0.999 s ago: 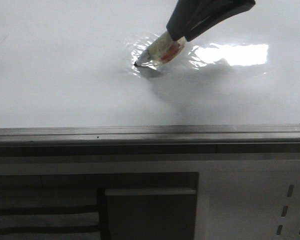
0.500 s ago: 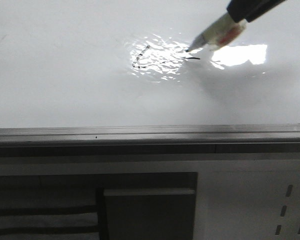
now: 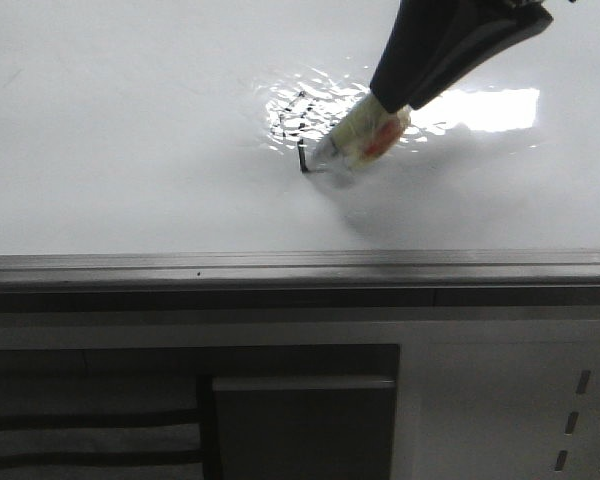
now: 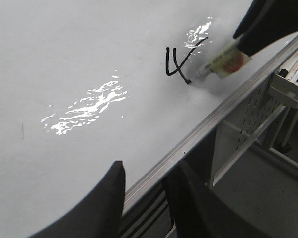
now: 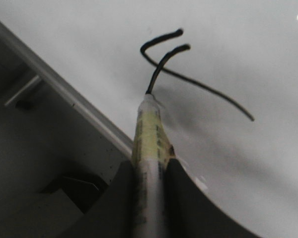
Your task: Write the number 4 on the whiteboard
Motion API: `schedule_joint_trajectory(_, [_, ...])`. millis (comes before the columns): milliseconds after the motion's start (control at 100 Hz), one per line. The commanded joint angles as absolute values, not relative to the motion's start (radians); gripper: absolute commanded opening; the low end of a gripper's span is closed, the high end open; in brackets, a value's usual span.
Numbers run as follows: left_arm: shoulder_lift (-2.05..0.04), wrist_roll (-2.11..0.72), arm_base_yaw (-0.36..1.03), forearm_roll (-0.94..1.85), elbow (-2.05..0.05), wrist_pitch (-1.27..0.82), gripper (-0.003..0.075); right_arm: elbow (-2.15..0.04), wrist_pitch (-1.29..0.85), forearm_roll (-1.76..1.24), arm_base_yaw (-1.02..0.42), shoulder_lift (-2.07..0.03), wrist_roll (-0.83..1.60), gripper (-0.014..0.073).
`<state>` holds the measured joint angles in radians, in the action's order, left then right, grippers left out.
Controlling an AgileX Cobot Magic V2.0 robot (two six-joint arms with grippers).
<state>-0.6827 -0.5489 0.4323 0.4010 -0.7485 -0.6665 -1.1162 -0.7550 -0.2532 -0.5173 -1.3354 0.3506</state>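
The right arm's fingers [image 5: 150,191] are pinched on a marker [image 5: 148,148], one finger on each side of its taped barrel. The barrel runs out from between them and slants down toward the whiteboard [image 3: 120,130], its long axis pointing from the fingers to the foot of the last stroke. In the right wrist view the tip sits at the end of that downstroke, touching the surface or all but touching it; I cannot tell which for certain.

The number 4 [image 4: 181,62] lies straight ahead of the tip: an angled upper stroke, a long crossbar and the downstroke crossing it. It reads as complete, so my judgement is that the writing is essentially done and the coming move is a lift of the tip straight off the board, along the barrel's axis, to avoid a smear.

The left arm's fingers [image 4: 149,203] are spread with nothing between them, hanging over the board's metal rail [image 4: 223,106], well apart from the figure. The right arm is plainly the nearer one. A pen tray [image 4: 288,87] hangs beyond the rail.
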Motion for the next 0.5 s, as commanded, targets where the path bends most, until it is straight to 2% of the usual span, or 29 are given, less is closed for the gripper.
schedule_joint_trajectory(0, [-0.682,-0.547,0.434,0.424,-0.774,-0.605,0.0206,-1.140,-0.705,-0.221,-0.545,-1.275,0.379,-0.0064])
schedule_joint_trajectory(260, [-0.806,-0.742,0.483,0.517,-0.862,-0.742,0.0206,-1.140,-0.792,-0.221,-0.627,-1.120,0.615,-0.0064])
schedule_joint_trajectory(370, [-0.929,-0.873,0.556,0.528,-0.930,-0.801,0.0206,-1.140,-0.835,-0.221,-0.663,-1.075,0.755,-0.0064])
schedule_joint_trajectory(490, [-1.049,-0.995,0.655,0.528,-0.997,-0.775,0.0207,-1.140,-0.856,-0.221,-0.682,-1.048,0.822,-0.0064])
